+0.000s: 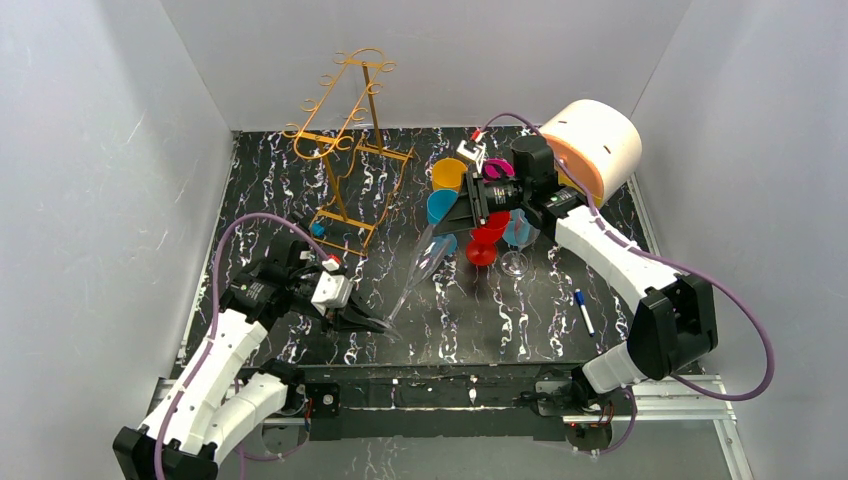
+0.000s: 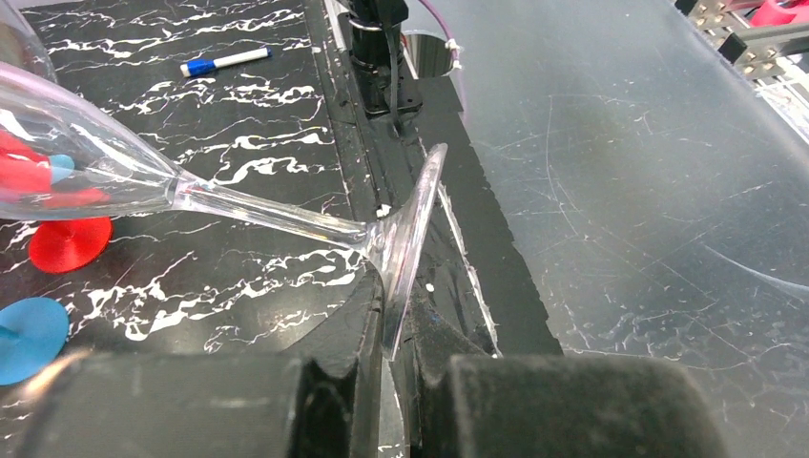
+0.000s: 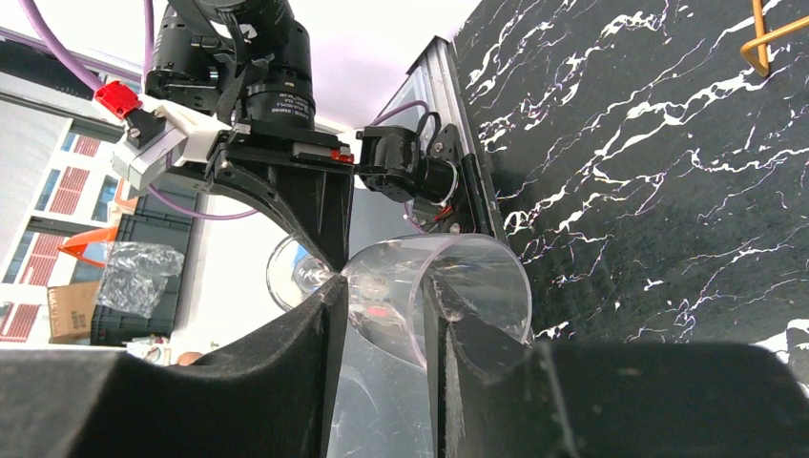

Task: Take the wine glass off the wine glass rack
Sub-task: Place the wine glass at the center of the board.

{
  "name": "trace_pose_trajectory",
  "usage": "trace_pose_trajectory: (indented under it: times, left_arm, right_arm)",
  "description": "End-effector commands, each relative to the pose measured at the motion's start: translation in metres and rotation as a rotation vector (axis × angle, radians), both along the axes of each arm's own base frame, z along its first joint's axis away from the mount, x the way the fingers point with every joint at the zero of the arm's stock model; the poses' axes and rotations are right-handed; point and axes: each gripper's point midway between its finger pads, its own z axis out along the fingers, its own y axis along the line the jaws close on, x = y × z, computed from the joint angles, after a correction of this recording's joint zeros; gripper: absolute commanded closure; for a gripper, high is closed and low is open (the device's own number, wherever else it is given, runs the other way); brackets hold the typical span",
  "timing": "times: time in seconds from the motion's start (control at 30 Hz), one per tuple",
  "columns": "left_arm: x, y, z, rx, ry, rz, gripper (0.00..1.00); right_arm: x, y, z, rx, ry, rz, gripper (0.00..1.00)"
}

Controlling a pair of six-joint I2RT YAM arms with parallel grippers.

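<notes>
My left gripper (image 1: 372, 323) (image 2: 389, 324) is clenched on the round foot of the clear, slender-bowled wine glass (image 1: 415, 275) (image 2: 267, 215) (image 3: 477, 267), the foot's thin edge pinched between both fingers. The glass hangs tilted above the black, white-veined marble tabletop (image 1: 480, 330), its foot towards 7 o'clock and its bowl towards 1 o'clock in the top view. At the far end my right gripper (image 1: 452, 222) (image 3: 382, 305) has its fingers about half apart, one inside the bowl's mouth and one outside its wall. They are opening, not grasping it. So the glass is off the tall golden-orange wire wine glass rack (image 1: 377, 110), held by my left gripper. The rack stands upright on its rectangular base at about 11 o'clock on the table, apart from the glass, which lies off towards its 5 o'clock. Around my right gripper sits a cluster of coloured plastic goblets: a yellow-orange one (image 1: 448, 172) at 12 o'clock of the cluster, a blue one (image 1: 440, 205) just below it and a red one (image 1: 488, 240) at about 5 o'clock. A second clear stemmed glass (image 1: 517, 262) stands just beside the red one. A white marker with a blue cap (image 1: 584, 312) (image 2: 224, 62) lies flat at 4 o'clock, and a large peach-and-white cylinder (image 1: 595, 145) sits at the table's 1 o'clock corner.
</notes>
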Motion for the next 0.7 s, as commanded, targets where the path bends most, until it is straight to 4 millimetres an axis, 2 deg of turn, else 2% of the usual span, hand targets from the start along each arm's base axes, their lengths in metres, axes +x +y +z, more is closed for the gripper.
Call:
trace_pose_trajectory:
  times: [0.0,0.13,0.23,0.43,0.47,0.57,0.67]
  left_arm:
    - [0.020,0.004,-0.004,0.074,-0.088,0.075,1.00]
    - [0.026,0.004,-0.007,0.093,-0.096,0.089,1.00]
    - [0.032,0.006,-0.014,0.125,-0.096,0.110,1.00]
    - [0.035,0.008,-0.013,0.139,-0.125,0.132,1.00]
    - [0.035,0.009,-0.013,0.141,-0.134,0.138,1.00]
    - [0.034,0.008,-0.001,0.116,-0.160,0.139,1.00]
    - [0.025,0.002,0.018,0.031,-0.182,0.085,1.00]
  right_arm:
    - [-0.036,0.004,0.025,0.061,-0.008,0.156,0.56]
    - [-0.049,0.012,0.026,0.073,-0.023,0.224,0.49]
    - [-0.048,0.016,0.023,0.053,-0.021,0.233,0.49]
    - [-0.052,0.013,0.018,0.045,-0.005,0.254,0.61]
    - [-0.053,0.012,0.017,0.036,-0.003,0.252,0.60]
    - [-0.044,0.011,0.012,-0.013,-0.025,0.190,0.45]
    - [-0.028,0.014,0.007,-0.042,-0.062,0.101,0.43]
